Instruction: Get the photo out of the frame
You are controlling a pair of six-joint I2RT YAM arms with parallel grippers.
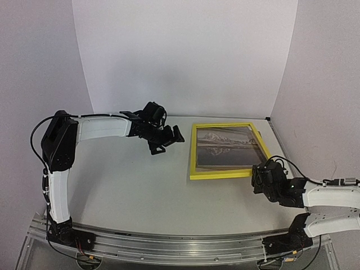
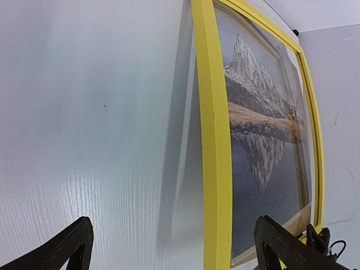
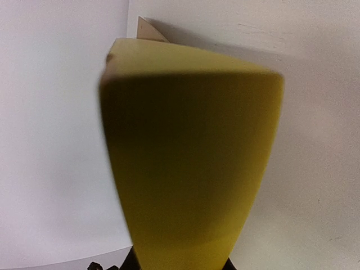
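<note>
The yellow frame (image 1: 193, 152) is tilted, its near edge raised off the white table, right of the middle, with the mountain-and-lake photo (image 1: 228, 147) showing in it. My left gripper (image 1: 167, 142) is open and empty, hovering just left of the frame's far left corner. In the left wrist view the frame's left rail (image 2: 214, 140) runs between my open fingers (image 2: 62, 250), with the photo (image 2: 259, 140) beside it. My right gripper (image 1: 261, 175) sits at the frame's near right corner. That yellow corner (image 3: 191, 157) fills the right wrist view between the jaws, which it mostly hides.
A brown backing corner (image 3: 149, 31) peeks out behind the frame, and a brown strip (image 2: 275, 228) shows at the photo's edge. White walls (image 1: 185, 56) close the table at the back and sides. The metal rail (image 1: 169, 244) runs along the near edge.
</note>
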